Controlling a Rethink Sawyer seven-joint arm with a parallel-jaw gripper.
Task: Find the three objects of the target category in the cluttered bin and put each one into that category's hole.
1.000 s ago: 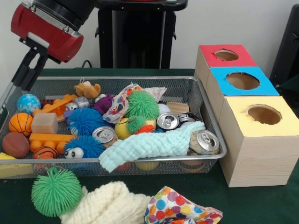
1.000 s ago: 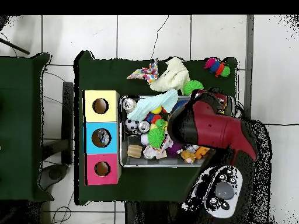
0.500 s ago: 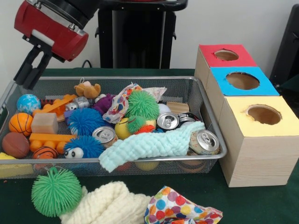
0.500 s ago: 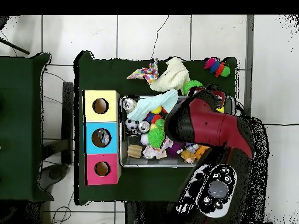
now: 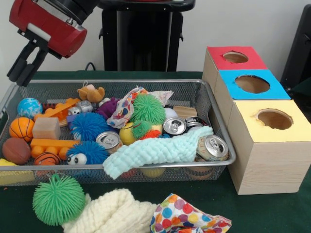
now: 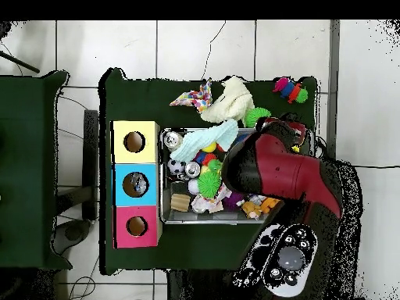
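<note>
We see the cluttered bin (image 5: 221, 127), a wide shallow basket of silver wire mesh with a rounded metal rim, lying flat on the green table. Its right end touches the row of three boxes. It is heaped with balls, spiky toys, cans and cloths, and a pale blue cloth drapes over its near rim.

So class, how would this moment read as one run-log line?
gripper: shut, empty, raised over bin's corner | bin: full of clutter, cans inside | boxes: beside bin
</note>
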